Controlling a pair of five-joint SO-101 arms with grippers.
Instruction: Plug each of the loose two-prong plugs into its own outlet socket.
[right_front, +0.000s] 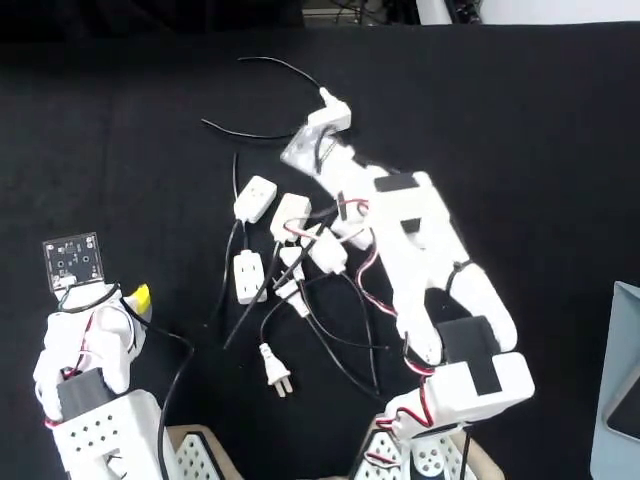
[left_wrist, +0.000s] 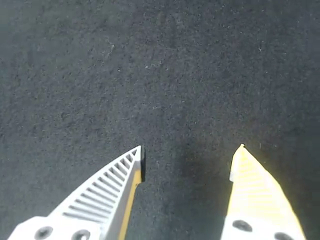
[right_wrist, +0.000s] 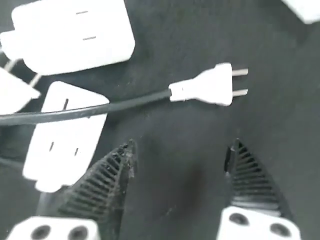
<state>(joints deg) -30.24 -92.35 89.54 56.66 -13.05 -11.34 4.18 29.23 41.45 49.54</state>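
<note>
Above the black cloth tabletop (right_front: 540, 110), the left hand (left_wrist: 190, 147) and right hand (right_wrist: 183, 142) both stand open.

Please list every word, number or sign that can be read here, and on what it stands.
None can be read.
The small black board carries pale marks, too small to read.
The white outlet block and the loose plug show no print.
</note>
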